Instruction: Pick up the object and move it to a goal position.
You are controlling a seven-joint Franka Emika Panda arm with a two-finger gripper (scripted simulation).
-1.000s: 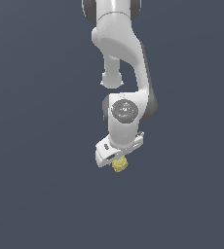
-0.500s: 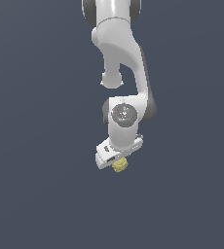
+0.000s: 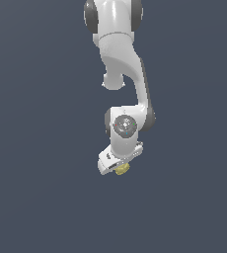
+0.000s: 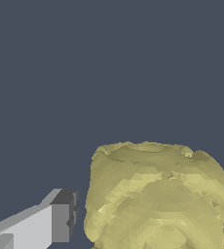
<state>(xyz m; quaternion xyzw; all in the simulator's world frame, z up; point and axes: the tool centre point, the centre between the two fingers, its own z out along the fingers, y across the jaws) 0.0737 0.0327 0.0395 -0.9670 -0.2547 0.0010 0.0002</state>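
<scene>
The object (image 3: 121, 170) is a small pale-yellow lumpy chunk that sits right under the white hand in the exterior view. My gripper (image 3: 119, 168) is open over it, and the hand hides most of it. In the wrist view the object (image 4: 158, 199) fills much of the picture as a faceted yellow lump. One grey-tipped finger (image 4: 61, 222) stands close to its side, and the other finger is out of view.
The white arm (image 3: 123, 59) hangs down from the top of the exterior view. Around it there is only a plain dark blue-grey background, and no surface edge or other thing shows.
The wrist and hand have come down slightly over the last second. The yellow object has stayed in place, and less of it shows below the hand.
</scene>
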